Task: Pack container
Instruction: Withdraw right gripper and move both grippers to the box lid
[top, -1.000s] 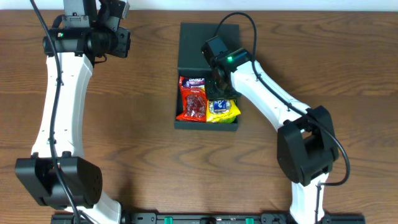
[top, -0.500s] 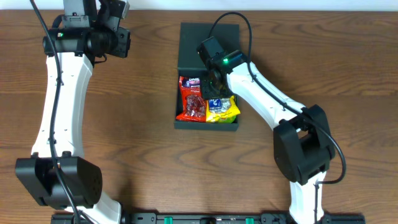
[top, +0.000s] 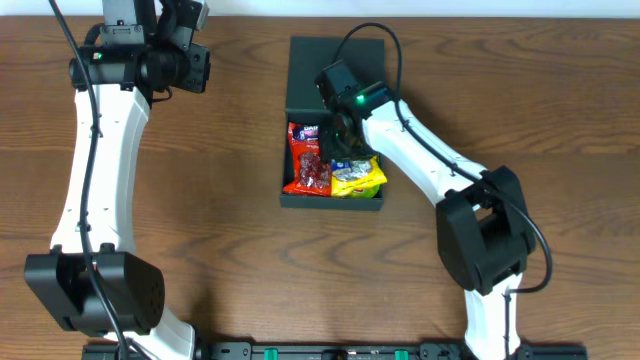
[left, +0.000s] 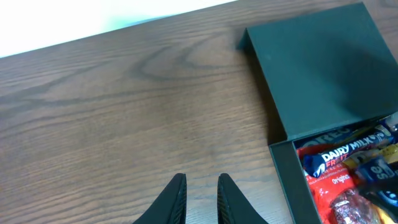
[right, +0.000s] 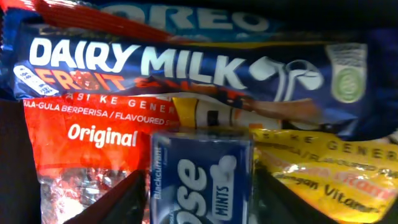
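The dark container (top: 331, 199) sits at mid-table with its lid (top: 308, 72) lying open behind it; it also shows in the left wrist view (left: 291, 180). Inside lie a red snack packet (top: 310, 165), a yellow packet (top: 365, 180), a Dairy Milk bar (right: 155, 62) and an Oreo pack (right: 186, 18). My right gripper (top: 340, 148) is down inside the container, and its fingers (right: 200, 177) are shut on a blue mints box (right: 202, 190) just over the packets. My left gripper (top: 185, 65) hangs over bare table to the container's left; its fingers (left: 201, 180) are apart and empty.
Brown wooden table (top: 210, 200) all round the container. The table's far edge meets a white surface (left: 93, 18) at the back. The right arm's cable (top: 385, 40) loops above the open lid.
My right gripper has moved a little up and to the left within the container, with the mints box in it. The left arm has not moved.
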